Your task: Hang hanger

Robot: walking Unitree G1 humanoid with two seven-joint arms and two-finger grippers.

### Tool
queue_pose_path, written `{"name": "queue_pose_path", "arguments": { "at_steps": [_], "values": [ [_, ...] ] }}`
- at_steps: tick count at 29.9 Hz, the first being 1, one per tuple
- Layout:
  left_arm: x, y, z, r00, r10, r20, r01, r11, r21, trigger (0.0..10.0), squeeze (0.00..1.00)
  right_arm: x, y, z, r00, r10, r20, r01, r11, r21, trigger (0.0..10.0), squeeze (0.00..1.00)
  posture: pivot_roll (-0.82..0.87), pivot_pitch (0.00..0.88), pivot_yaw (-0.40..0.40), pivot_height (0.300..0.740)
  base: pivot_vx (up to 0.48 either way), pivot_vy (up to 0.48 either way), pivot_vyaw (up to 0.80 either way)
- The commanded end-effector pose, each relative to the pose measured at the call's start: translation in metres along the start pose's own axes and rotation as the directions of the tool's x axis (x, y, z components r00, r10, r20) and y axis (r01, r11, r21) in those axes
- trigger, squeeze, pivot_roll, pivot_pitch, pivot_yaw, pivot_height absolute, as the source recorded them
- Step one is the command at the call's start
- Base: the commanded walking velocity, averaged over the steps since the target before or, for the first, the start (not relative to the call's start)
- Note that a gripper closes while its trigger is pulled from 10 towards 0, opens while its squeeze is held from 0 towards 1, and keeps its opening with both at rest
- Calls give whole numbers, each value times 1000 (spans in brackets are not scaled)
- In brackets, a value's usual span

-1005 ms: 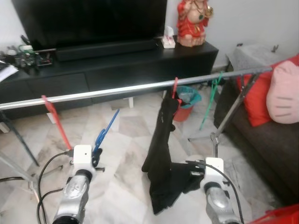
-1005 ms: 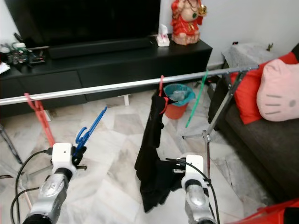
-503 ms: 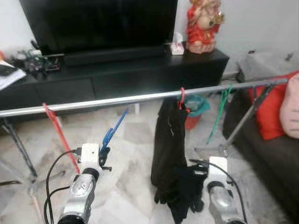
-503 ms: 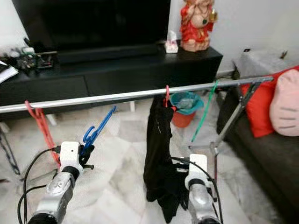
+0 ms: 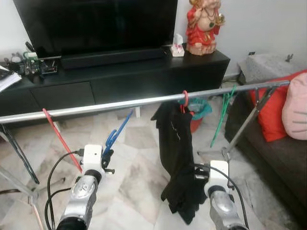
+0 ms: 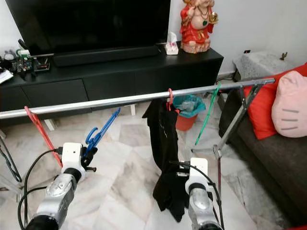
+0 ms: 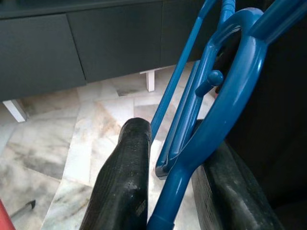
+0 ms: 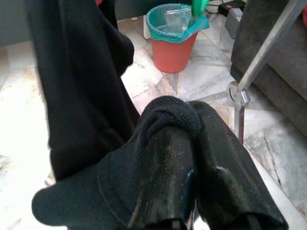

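Chrome spans the room: a long clothes rail (image 5: 120, 104) runs above and ahead of both grippers, in front of a black TV cabinet (image 5: 144, 72). Compared with a second ago, the camera has risen and steadied, so the rail sits a little lower in the head views; the things themselves appear not to have moved much. A black garment (image 5: 176, 153) hangs from a red hanger (image 5: 184, 99) on the rail, up and to the left of the right gripper (image 8: 192, 158), whose fingers are pinched shut on the garment's lower fold, as they were half a second ago. Beyond that gripper, a green hanger (image 5: 221, 115) dangles near the rail's right end, over a teal-lined orange bin (image 8: 178, 36). Another red hanger (image 5: 60, 136) hangs off the rail just outboard of the left gripper (image 7: 168, 191). That gripper is clamped on the shank of the blue hanger (image 5: 115, 136), its hook close to the fingers and its body pointing up toward the rail but short of it. Judged from this, the blue hanger is not yet hung; the lift to the rail remains.
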State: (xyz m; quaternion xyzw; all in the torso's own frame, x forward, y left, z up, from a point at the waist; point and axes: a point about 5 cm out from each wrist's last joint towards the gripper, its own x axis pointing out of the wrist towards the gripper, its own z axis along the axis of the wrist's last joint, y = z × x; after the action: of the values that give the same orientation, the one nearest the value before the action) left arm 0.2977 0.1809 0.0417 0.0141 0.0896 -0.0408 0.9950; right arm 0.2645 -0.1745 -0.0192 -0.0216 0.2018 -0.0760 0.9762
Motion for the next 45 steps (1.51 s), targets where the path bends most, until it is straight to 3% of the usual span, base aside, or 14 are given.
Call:
{"name": "queue_pose_path", "arguments": {
  "at_steps": [1, 10, 24, 31, 35, 45],
  "values": [
    [3, -3, 7, 1000, -17, 21, 17, 1000, 7, 10000, 0, 3, -1, 7, 1000, -7, 26, 6, 1000, 7, 10000, 0, 54, 0, -21, 740, 281, 0, 0],
    [2, -4, 6, 999, -23, 22, 23, 1000, 4, 10000, 0, 3, 0, 7, 1000, -2, 26, 2, 1000, 5, 10000, 0, 54, 0, -21, 740, 284, 0, 0],
    [-2, -10, 1, 998, -65, 6, 64, 997, 33, 10000, 0, 2, 1, 6, 1000, 1, 23, -1, 1000, 3, 10000, 0, 54, 0, -21, 740, 0, 0, 0],
    [0, -21, 13, 983, -180, 34, 177, 981, 77, 10000, 0, 2, 1, 6, 1000, -1, 23, 0, 1000, 1, 10000, 0, 57, 0, -20, 740, 0, 0, 0],
    [5, -23, 19, 982, -185, 36, 182, 980, 82, 10000, 0, 2, 1, 6, 1000, 1, 23, -1, 1000, 0, 10000, 0, 57, 0, -20, 740, 0, 0, 0],
    [27, -15, 36, 999, -47, 15, 46, 999, 28, 10000, 0, 3, 2, 6, 1000, 5, 17, -5, 1000, -6, 10000, 0, 55, 0, -23, 740, 0, 0, 0]
  ]
}}
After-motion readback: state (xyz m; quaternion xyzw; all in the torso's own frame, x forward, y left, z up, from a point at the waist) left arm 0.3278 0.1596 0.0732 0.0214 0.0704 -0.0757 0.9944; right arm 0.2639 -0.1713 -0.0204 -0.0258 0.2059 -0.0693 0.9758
